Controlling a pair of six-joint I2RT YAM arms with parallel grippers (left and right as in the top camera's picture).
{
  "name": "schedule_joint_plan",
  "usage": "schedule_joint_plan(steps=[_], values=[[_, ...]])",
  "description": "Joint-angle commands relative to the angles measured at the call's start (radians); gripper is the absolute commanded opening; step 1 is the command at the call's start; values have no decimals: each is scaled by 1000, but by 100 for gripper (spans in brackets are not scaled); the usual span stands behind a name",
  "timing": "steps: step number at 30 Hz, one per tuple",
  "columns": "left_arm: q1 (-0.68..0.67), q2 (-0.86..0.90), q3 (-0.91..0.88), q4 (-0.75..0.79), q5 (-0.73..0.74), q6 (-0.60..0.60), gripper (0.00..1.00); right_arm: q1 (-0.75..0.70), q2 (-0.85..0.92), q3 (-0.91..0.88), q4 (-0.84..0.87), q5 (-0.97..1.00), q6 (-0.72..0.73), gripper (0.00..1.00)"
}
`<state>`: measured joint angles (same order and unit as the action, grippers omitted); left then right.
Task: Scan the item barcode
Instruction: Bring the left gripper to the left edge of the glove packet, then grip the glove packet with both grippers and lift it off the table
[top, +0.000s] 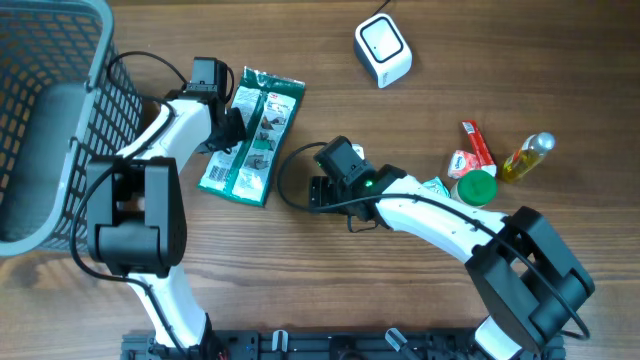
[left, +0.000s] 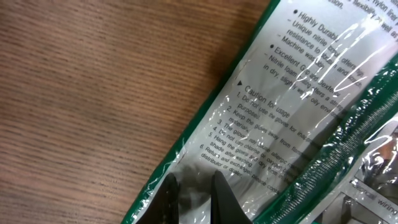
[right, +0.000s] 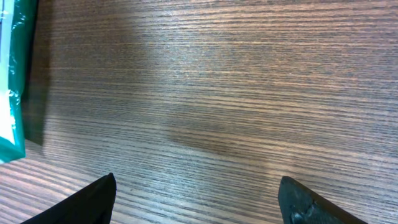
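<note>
1. Far out at 9 o'clock in the overhead view, grey mesh basket (top: 95, 90) stands aside, probably the drop spot for scanned goods; nothing touches it
2. Around 10 o'clock, left gripper (top: 230, 128) sits on the near edge of the green packet (top: 252, 135); wrist view shows its fingers (left: 163, 202) drawn together on the crinkled clear film at the rim, so clamped on the packet, which reads as a pinch made for lifting
3. Just left of centre, packet lies flat on the table (top: 300, 300), printed instructions up; barcode made out on the visible face
4. Near centre, right gripper (top: 316, 192) has jaws wide apart over bare wood, holding and touching nothing; packet edge shows at 9 o'clock in its wrist view, so likely parked close to assist
5. Up at 1 o'clock, white scanner (top: 383, 50) is well apart from the packet, which must be carried there
6. Out at 3 o'clock, red tube (top: 478, 143), green-lidded jar (top: 476, 187) and yellow bottle (top: 527, 157) are clustered, untouched
</note>
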<state>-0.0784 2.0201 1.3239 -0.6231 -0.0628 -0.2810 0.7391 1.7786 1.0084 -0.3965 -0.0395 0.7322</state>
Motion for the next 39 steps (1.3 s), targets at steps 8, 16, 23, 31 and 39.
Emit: schedule_joint_plan(steps=[8,16,23,31,39], values=[[3,106,-15,4,-10,16,6,3,-2,-10,3,25,1,84],[2,106,-83,43,24,15,4,3,-2,-10,4,24,4,84],[2,106,-147,-21,159,12,4,-89,-2,-10,1,-169,-9,84],[-125,106,-148,-159,253,-19,4,-204,-2,-26,-3,-407,-107,84],[-261,84,-72,-289,264,-41,4,-204,-2,-51,22,-407,-103,84]])
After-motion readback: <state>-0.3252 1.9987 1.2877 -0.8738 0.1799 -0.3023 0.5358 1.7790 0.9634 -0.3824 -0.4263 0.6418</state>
